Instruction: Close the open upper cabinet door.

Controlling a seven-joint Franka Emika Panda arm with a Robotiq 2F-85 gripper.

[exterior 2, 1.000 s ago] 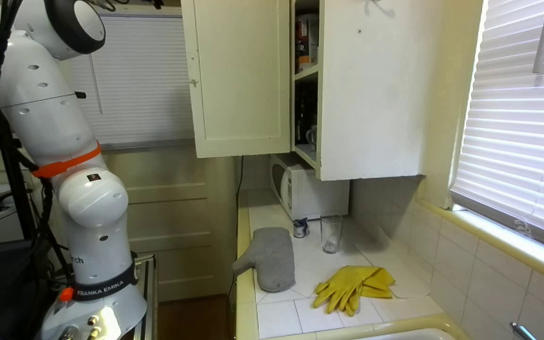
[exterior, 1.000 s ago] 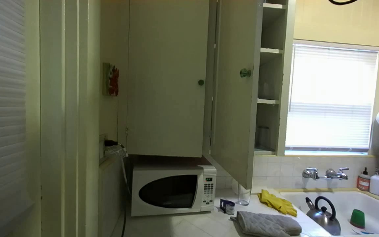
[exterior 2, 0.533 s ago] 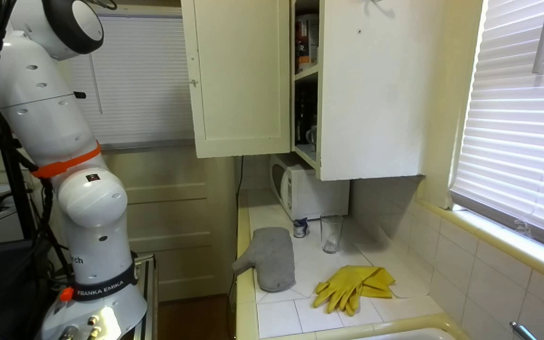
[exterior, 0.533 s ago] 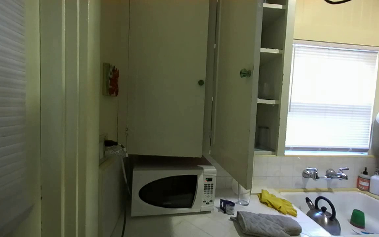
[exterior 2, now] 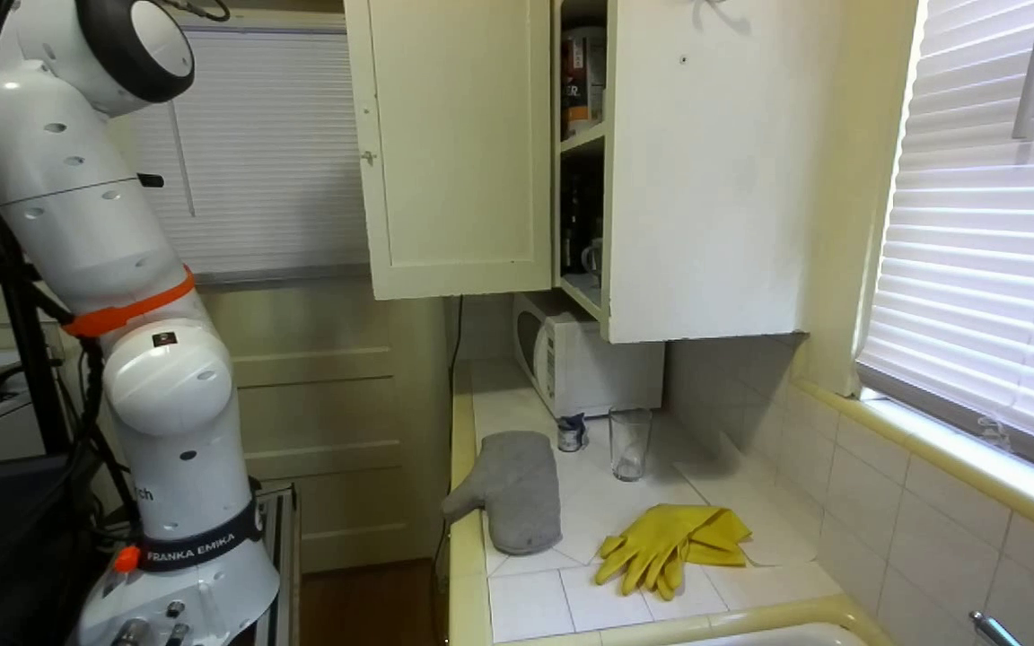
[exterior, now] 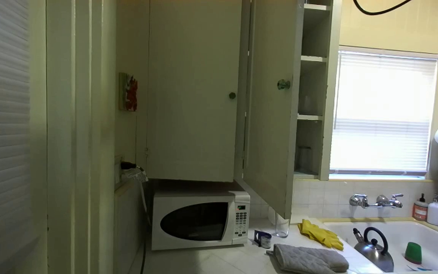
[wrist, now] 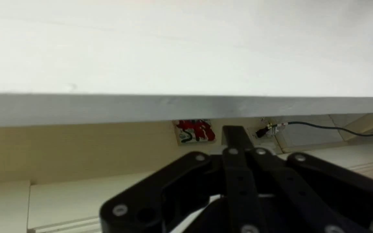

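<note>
Black band: reads FRANKA EMIKA.
Canister label: partly hidden, ER legible.
Microwave display: lit, too small to read.
Stovetop kettle: in an exterior view only.
Panda arm: body in an exterior view.
Robotiq gripper: in the wrist view alone, fingers together.
Upper cabinet door: standing open in both exterior views; in the wrist view its edge crosses just above the fingertips; cannot tell whether they touch.

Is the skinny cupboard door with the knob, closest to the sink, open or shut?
Open. In both exterior views, the upper cabinet door stands swung out from the cabinet, leaving shelves inside showing.
</note>
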